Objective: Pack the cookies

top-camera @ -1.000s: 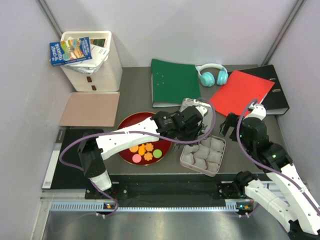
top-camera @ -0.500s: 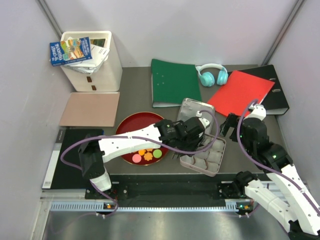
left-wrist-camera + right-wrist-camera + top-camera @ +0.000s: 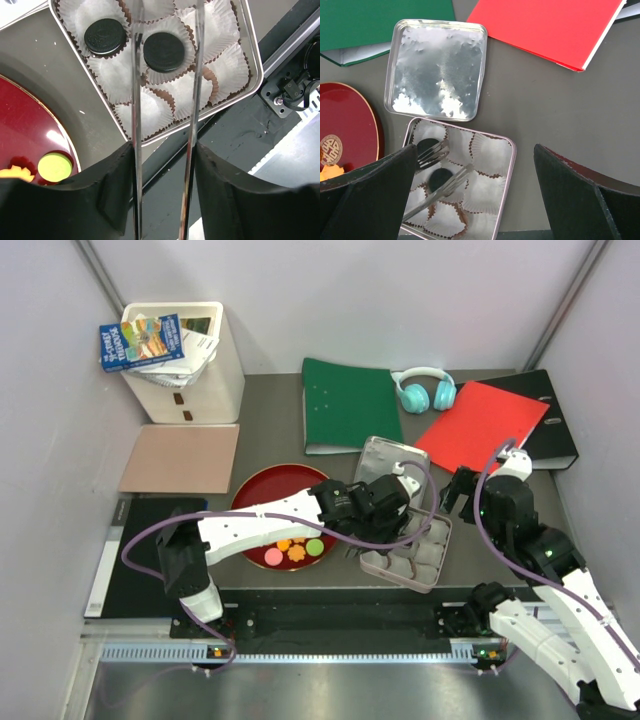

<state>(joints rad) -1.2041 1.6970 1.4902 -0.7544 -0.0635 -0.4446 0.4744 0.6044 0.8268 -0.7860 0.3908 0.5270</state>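
On the left of the grey tabletop, a round red lacquer plate carries the loose cookies, all lying flat: a pink round cookie, orange flower-shaped cookies and a green round cookie. The left gripper reaches rightward across the plate, and its fingers are clamped on the arms of a pair of slim metal tongs. The tongs' long axis runs straight out from the gripper, over a square silver tin tray lined with white paper cups. The blades stand apart on either side of a black sandwich cookie, which lies flat in a cup with its embossed face up (a disc, so no long axis of its own). The left blade is at its edge, whether touching I cannot tell, and the right blade is clear of it. A second black sandwich cookie lies flat in the neighbouring cup. Just beyond the tray lies its square silver lid. Farther right, the right gripper hangs beside the tray with its fingers spread wide and nothing between them.
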